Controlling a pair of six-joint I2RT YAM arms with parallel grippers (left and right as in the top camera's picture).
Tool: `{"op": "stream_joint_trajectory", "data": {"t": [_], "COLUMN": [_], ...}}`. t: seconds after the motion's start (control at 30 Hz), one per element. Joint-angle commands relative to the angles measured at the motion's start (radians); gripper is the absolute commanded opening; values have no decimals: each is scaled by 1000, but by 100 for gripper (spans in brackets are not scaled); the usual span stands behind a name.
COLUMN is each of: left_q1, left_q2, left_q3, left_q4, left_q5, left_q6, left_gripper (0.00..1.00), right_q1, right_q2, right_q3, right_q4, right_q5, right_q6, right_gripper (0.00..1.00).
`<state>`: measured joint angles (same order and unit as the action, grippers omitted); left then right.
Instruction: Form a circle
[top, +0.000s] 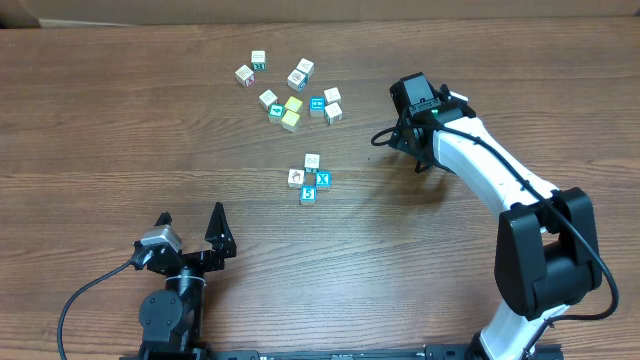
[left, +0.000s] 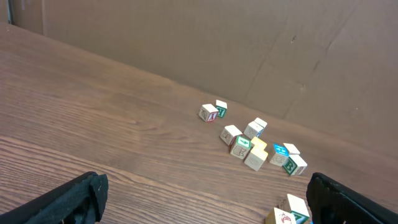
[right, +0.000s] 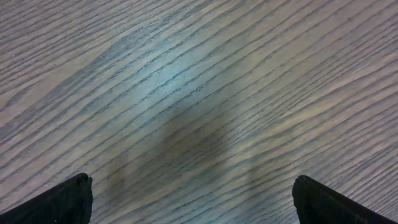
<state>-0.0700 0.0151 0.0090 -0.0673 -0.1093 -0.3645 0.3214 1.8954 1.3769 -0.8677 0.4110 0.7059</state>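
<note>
The circle (top: 310, 176) is a tight little cluster of two white-faced and two bright blue-faced cubes at the table's middle. Its white cubes (left: 290, 211) peek in at the bottom right of the left wrist view, just inside the right finger (left: 354, 202). My left gripper (top: 190, 222) sits near the front edge, well short of the cluster, open and empty (left: 208, 211). My right gripper (top: 405, 148) hovers to the right of the cluster, pointing down. It is open (right: 193, 205) with only bare wood between its fingers.
A loose scatter of white, yellow and teal cubes (top: 290, 90) lies beyond the cluster toward the back, also seen as a spread of cubes (left: 255, 143) in the left wrist view. A brown cardboard wall (left: 249, 43) borders the table's far side.
</note>
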Motion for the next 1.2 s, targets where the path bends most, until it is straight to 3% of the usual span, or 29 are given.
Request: {"op": "stream_joint_trajectory", "data": {"t": [0.0, 1.17], "left_q1": [7, 24], "left_q2": [-13, -11], "left_q3": [-5, -4], "left_q4": [2, 1], "left_q5": [-2, -2], "left_q6": [2, 2], "left_gripper": [99, 99], "right_q1": [-3, -3], "right_q2": [-21, -21], "right_q3": [18, 18], "right_q4": [2, 2], "right_q5": [14, 14], "right_q6": [0, 0], "right_gripper": [100, 100]}}
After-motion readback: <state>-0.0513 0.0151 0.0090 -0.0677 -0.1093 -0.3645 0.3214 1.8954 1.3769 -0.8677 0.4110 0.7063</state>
